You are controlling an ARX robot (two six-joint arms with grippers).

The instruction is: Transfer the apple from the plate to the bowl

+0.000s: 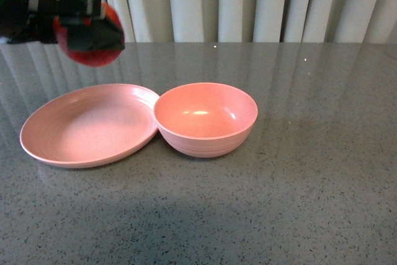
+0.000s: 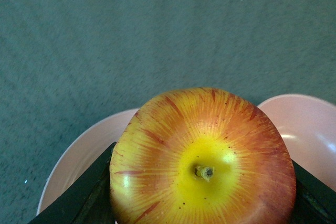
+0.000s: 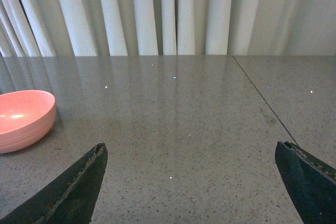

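My left gripper (image 1: 93, 35) is shut on the red apple (image 1: 94, 56) and holds it in the air above the far left part of the pale-pink plate (image 1: 87, 125). In the left wrist view the apple (image 2: 202, 158) fills the jaws, its yellow stem patch facing the camera, with the plate (image 2: 79, 150) and the bowl (image 2: 310, 124) below it. The deep pink bowl (image 1: 206, 118) stands empty, touching the plate's right rim. My right gripper (image 3: 191, 182) is open and empty over bare table, with the bowl (image 3: 23, 119) off to one side of it.
The grey speckled table (image 1: 310, 172) reaches back to white curtains (image 1: 248, 1). A thin seam (image 3: 262, 98) runs across the table in the right wrist view.
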